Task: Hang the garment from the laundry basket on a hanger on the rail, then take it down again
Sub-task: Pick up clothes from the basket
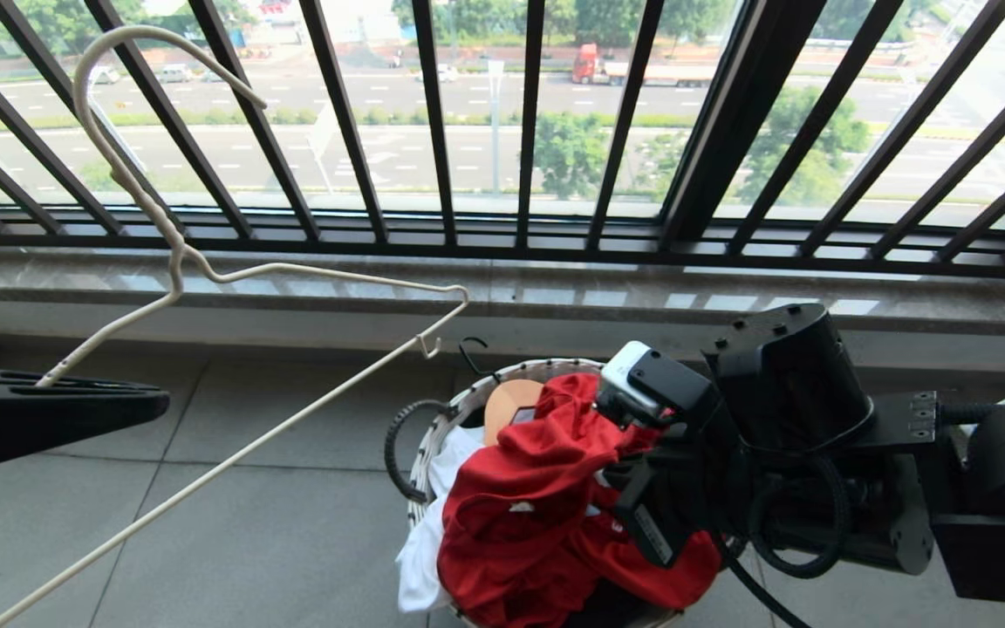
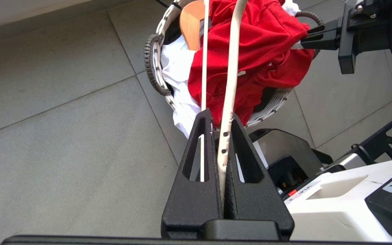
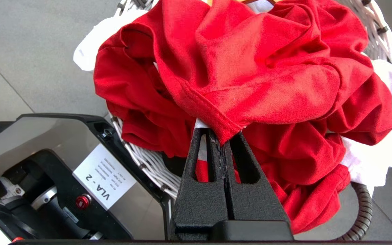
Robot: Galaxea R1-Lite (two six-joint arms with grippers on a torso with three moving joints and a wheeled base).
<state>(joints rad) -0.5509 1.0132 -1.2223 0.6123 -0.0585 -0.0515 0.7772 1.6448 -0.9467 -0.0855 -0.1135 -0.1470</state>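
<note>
The red garment lies bunched on top of the round, white-rimmed laundry basket on the floor. My right gripper is shut on a hemmed edge of the garment, just over the basket's woven rim. It reaches in from the side of the basket nearest my base. To the left my left gripper is shut on one arm of the thin cream hanger. The hanger is held up bare, with its long hook toward the window. The rail is out of view.
A black barred window railing and a stone sill close off the far side. A white cloth and a light-wood hanger also lie in the basket. My base stands beside the basket, on grey floor tiles.
</note>
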